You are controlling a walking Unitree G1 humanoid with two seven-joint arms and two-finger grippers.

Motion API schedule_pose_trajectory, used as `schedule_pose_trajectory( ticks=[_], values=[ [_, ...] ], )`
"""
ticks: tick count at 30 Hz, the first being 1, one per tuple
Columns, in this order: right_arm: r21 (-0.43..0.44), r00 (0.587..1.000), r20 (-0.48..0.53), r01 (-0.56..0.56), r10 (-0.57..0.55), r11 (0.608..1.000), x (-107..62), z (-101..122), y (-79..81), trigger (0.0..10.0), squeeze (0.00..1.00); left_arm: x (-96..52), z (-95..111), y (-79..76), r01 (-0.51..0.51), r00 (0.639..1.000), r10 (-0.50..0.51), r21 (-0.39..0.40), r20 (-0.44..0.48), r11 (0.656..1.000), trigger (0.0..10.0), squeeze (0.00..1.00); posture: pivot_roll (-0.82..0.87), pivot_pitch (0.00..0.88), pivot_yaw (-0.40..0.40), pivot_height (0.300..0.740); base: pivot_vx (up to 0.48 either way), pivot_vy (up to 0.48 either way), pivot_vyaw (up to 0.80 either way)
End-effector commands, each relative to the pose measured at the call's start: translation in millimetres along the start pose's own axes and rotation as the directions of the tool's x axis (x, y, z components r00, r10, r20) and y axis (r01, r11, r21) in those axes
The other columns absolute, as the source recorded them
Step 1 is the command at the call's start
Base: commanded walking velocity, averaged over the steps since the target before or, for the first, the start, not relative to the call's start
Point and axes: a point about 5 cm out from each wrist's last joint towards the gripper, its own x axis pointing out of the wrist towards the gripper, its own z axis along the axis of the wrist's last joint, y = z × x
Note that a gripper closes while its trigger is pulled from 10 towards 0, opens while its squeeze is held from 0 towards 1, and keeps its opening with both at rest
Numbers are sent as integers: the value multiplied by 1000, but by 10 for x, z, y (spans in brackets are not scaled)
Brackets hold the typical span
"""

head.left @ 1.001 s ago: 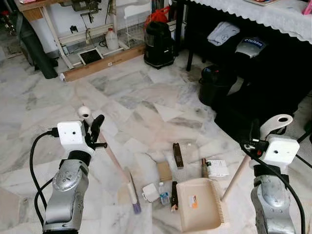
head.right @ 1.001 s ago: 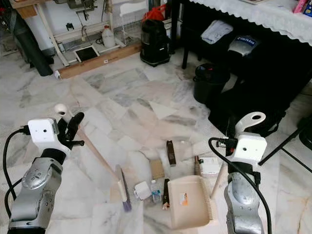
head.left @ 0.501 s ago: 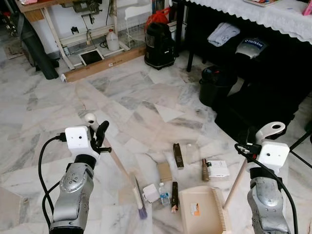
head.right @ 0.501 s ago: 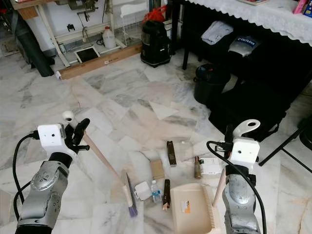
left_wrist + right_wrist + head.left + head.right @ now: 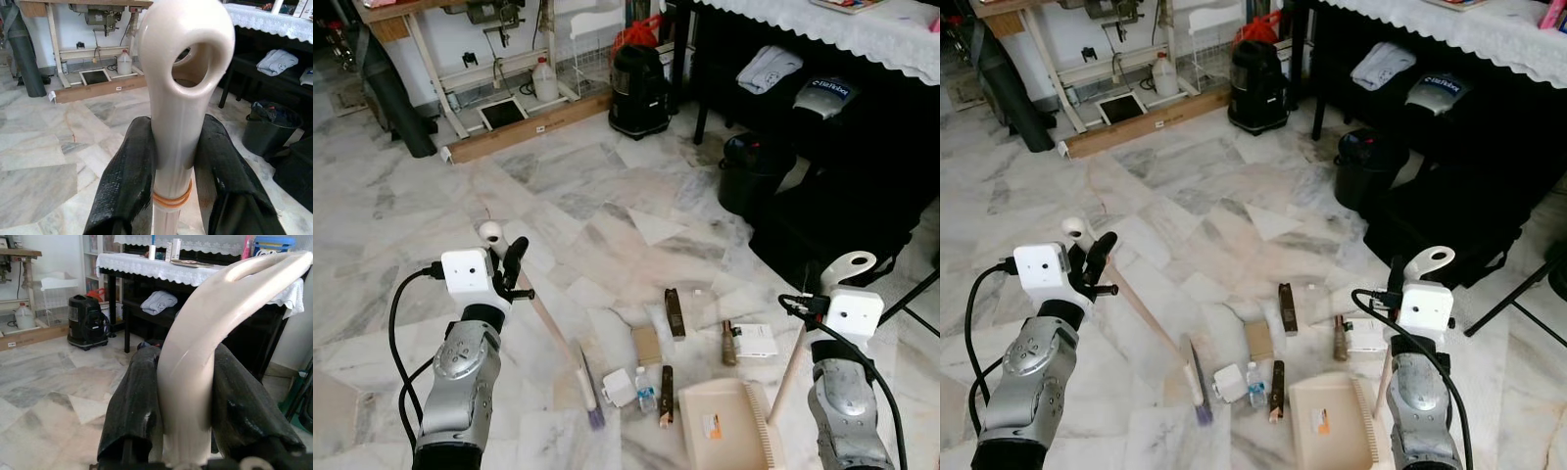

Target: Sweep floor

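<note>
The left tool (image 5: 173, 161) grips the cream loop-ended handle of the wooden-shafted broom (image 5: 543, 318), its purple bristles down on the white marble floor (image 5: 597, 186) just beside a small white box (image 5: 617, 388). The right tool (image 5: 188, 396) clamps the cream plastic dustpan (image 5: 729, 431) by its long handle, pan flat on the floor near scattered litter.

The dustpan (image 5: 729, 431) is running off the bottom edge, its near end cut away. Its handle (image 5: 195, 352) is passing down between the right fingers (image 5: 134, 406) and hiding behind them. The labels on the small litter (image 5: 646, 388) beyond the left fingers (image 5: 512, 262) are staying too small to read.
</note>
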Motion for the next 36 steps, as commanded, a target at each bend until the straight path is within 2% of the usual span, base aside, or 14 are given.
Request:
schedule_pose_trajectory(
  ticks=[1, 11, 21, 29, 36],
  values=[
    [-7, 1000, 22, -10, 10, 1000, 18, 15, -2, 10000, 0, 54, 133, 21, -2, 998, 1, 11, 63, 1000, 10000, 0, 3, 109, 57, 740, 0, 0, 0],
    [-25, 1000, -10, -26, 26, 999, -15, -98, 32, 10000, 0, 105, 241, 31, 7, 996, -3, -42, 91, 999, 10000, 0, 21, 118, 70, 740, 0, 0, 0],
    [-34, 999, -28, -27, 26, 999, -24, -167, 61, 10000, 0, 130, 154, -57, 67, 997, -64, -83, 39, 994, 10000, 0, 25, 118, 69, 740, 0, 0, 0],
    [-77, 997, -69, 27, -32, 997, -76, -270, -59, 10000, 0, 139, 116, -65, 76, 997, -74, -97, 20, 992, 10000, 0, 18, 117, 72, 740, 0, 0, 0],
    [-107, 994, -89, 57, -67, 993, -80, -312, -70, 10000, 0, 122, 84, -69, 90, 996, -90, -103, 2, 991, 10000, 0, 25, 114, 76, 740, 0, 0, 0]
  ],
)
